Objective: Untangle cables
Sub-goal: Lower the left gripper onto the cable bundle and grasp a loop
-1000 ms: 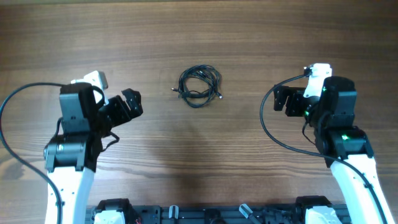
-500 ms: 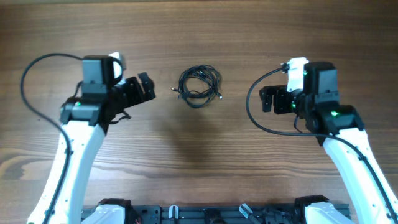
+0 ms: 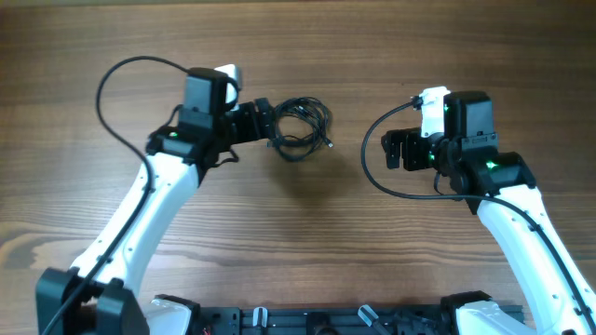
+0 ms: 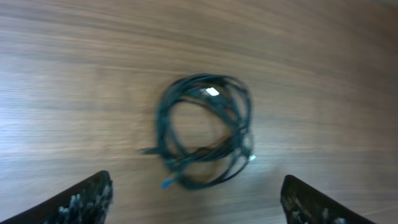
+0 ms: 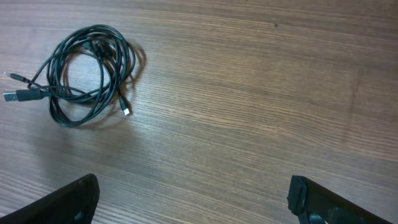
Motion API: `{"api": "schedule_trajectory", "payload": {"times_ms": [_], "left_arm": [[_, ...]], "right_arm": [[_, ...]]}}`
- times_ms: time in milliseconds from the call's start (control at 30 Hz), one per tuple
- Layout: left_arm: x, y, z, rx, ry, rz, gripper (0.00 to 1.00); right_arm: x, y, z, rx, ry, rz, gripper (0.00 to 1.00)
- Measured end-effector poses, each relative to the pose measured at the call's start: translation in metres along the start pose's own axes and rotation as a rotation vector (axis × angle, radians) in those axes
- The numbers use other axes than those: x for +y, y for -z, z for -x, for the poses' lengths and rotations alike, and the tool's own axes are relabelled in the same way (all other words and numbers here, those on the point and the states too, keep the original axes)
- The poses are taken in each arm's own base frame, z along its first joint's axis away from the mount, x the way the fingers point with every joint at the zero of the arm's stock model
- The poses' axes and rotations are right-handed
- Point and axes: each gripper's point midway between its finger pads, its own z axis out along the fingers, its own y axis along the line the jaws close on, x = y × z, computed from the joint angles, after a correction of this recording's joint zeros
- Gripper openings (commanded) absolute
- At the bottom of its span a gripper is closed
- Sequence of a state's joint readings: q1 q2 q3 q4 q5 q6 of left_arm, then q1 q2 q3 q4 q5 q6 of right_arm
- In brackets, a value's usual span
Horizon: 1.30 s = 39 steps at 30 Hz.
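wood table (image 3: 298,56) w/ cables (image 3: 300,128) coiled (left gripper (image 3: 268,119) just beside).

The overhead view looks straight down from high above. It takes in the broad tabletop (image 3: 298,46), the left arm (image 3: 140,209), the right arm (image 3: 521,233) and the coil of cables (image 3: 298,128) between them.

The left wrist view sits just behind the left tool (image 4: 196,208) and tilts steeply down, close to the wood. Its fingertips (image 4: 81,202) show in the bottom corners, and the coil fills the middle, slightly blurred.

The right wrist view sits behind the right tool (image 5: 199,202) and is farther off, so the coil is small in its upper left.

All three views share the coil and the wood around it.
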<state>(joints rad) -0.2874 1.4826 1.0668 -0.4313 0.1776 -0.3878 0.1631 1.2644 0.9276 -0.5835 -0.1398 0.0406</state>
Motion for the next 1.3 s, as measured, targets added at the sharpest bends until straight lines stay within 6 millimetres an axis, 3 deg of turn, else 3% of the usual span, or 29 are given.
{"api": "schedule_trajectory", "payload": {"times_ms": [267, 567, 867, 1167, 1300], "left_arm": [[-0.048, -0.039, -0.009, -0.011, -0.028, -0.105, 0.85], [-0.087, -0.086, -0.047, 0.047, -0.103, -0.172, 0.82], [-0.085, -0.115, -0.083, 0.104, -0.145, -0.103, 0.81], [-0.071, -0.134, -0.096, 0.125, -0.145, -0.051, 0.75], [-0.068, -0.138, -0.098, 0.127, -0.147, -0.043, 0.52]], "right_arm": [[-0.027, 0.002, -0.003, -0.002, -0.165, -0.157, 1.0], [-0.035, 0.004, -0.009, 0.003, -0.294, -0.209, 1.0], [-0.037, 0.004, -0.014, 0.022, -0.317, -0.22, 1.0], [-0.037, 0.004, -0.015, 0.023, -0.318, -0.219, 1.0], [-0.037, 0.004, -0.015, 0.024, -0.318, -0.22, 1.0]]}}
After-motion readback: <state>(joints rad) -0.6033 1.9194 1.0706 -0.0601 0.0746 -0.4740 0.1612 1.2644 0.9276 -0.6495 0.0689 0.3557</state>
